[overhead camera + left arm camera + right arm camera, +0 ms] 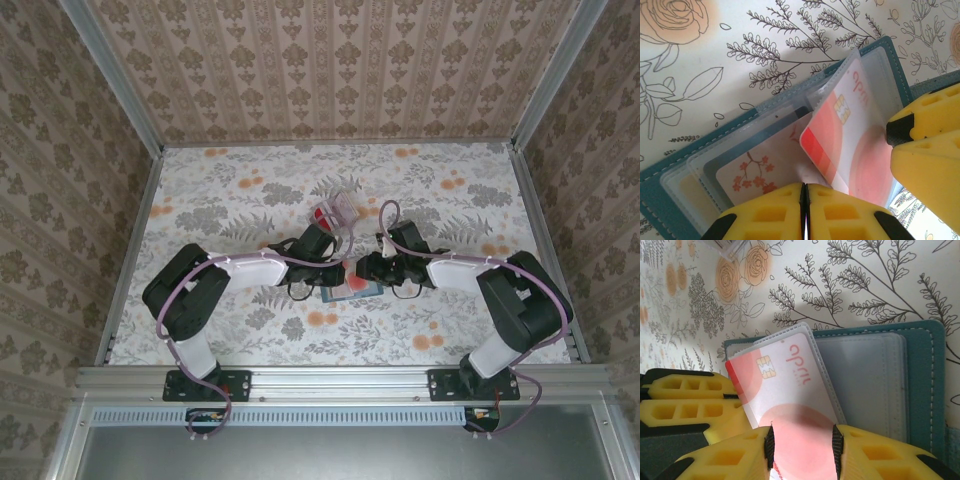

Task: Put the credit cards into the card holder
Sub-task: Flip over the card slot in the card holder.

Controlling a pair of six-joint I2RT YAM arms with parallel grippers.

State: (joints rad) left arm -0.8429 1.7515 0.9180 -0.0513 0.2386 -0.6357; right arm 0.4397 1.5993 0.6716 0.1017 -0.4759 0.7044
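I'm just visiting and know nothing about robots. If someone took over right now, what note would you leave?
Left gripper: shut at the edge of the open card holder; whether it pinches a sleeve is unclear.
Right gripper: part open at a red-and-white card, partly inside a clear sleeve.
Done: a blossom-print card sits in another sleeve.
Left to do: push this card home; more red cards lie in the clear box.
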